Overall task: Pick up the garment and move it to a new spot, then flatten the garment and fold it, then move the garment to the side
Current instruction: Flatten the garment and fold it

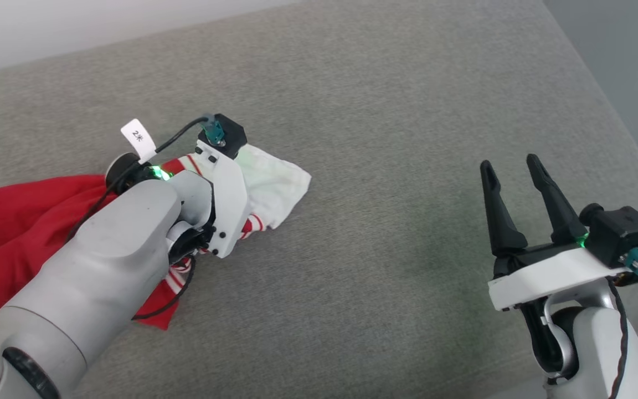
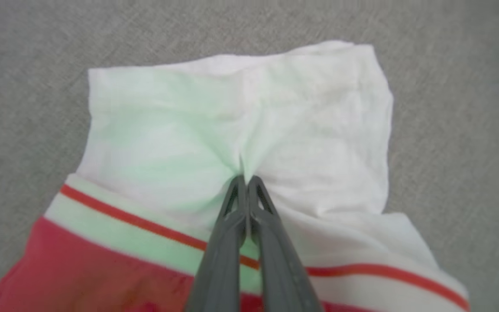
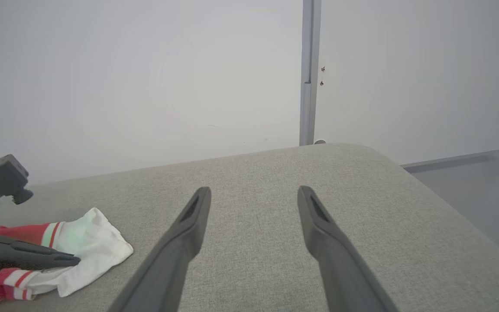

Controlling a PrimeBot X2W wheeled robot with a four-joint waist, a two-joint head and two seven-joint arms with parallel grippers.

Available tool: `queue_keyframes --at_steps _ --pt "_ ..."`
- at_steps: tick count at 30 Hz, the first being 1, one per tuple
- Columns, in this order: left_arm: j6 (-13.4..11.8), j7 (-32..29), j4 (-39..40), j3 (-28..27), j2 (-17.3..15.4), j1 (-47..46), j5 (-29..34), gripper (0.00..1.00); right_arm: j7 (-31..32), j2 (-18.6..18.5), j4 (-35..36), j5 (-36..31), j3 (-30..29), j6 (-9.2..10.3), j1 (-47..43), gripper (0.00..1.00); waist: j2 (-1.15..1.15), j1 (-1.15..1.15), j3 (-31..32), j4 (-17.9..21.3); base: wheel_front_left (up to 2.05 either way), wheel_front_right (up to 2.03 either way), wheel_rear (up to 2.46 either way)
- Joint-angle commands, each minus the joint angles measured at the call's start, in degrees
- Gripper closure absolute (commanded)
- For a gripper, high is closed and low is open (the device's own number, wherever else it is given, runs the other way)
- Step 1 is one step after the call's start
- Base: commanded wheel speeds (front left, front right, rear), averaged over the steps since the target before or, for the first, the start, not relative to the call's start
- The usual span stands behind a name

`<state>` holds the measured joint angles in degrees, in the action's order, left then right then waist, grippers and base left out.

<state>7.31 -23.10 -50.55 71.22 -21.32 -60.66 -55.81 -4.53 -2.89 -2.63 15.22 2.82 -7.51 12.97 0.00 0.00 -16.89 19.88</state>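
Grey cushion (image 1: 385, 83): centre, far side and right lie open for passage. Left blocked: garment (image 1: 14, 221) heaped there, left arm (image 1: 103, 260) lying over it. Wall (image 3: 145, 86) closes off the far edge.

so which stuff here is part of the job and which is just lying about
Job: garment; left gripper, shut on its white sleeve; right gripper, open, holding nothing.
Not the job: grey padded surface under it; paper tag; white wall.

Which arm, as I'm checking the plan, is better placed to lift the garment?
Left. The left gripper is shut on the garment at its white sleeve; the right gripper stands open over the cushion, apart from it.
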Motion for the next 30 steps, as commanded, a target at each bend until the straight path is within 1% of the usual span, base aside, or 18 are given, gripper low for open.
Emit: queue_keyframes --at_steps 1,7,13,17,23,24,30 --pt "0.1 -0.4 -0.2 0.7 -0.7 2.4 -0.8 1.0 0.1 0.0 -0.1 -0.1 -0.3 0.04 -0.5 0.0 0.0 0.0 0.8 -1.1 0.0 0.0 0.0" --pt "0.1 2.8 8.5 -0.5 -3.7 -1.5 -3.9 1.0 1.2 0.0 0.7 -1.6 -2.4 0.03 -1.8 0.0 0.0 0.0 3.1 -5.4 0.0 0.0 0.0" --pt "0.1 6.1 14.9 -2.7 -6.7 -1.4 -6.8 1.0 2.9 0.0 1.8 -2.7 -4.0 0.04 -3.2 0.0 0.0 0.0 5.6 -10.1 0.0 0.0 0.0" --pt "-1.0 8.4 18.3 -4.2 -8.5 0.2 -7.5 1.0 4.1 0.0 2.6 -3.4 -4.6 0.04 -4.2 0.0 0.0 0.0 7.3 -12.7 0.0 0.0 0.0" --pt "-4.9 11.2 23.5 -6.9 -12.3 3.5 -9.8 1.0 5.8 0.0 3.7 -4.1 -5.3 0.04 -5.5 0.0 0.0 0.0 9.3 -16.2 0.0 0.0 0.0" --pt "-4.9 11.2 23.5 -6.9 -12.3 3.5 -9.8 1.0 5.8 0.0 3.7 -4.1 -5.3 0.04 -5.5 0.0 0.0 0.0 9.3 -16.2 0.0 0.0 0.0" --pt "-9.4 14.9 28.3 -10.0 -17.5 8.5 -12.3 1.0 7.1 0.0 4.3 -4.6 -5.5 0.03 -6.6 0.0 0.0 0.0 10.9 -18.3 0.0 0.0 0.0"
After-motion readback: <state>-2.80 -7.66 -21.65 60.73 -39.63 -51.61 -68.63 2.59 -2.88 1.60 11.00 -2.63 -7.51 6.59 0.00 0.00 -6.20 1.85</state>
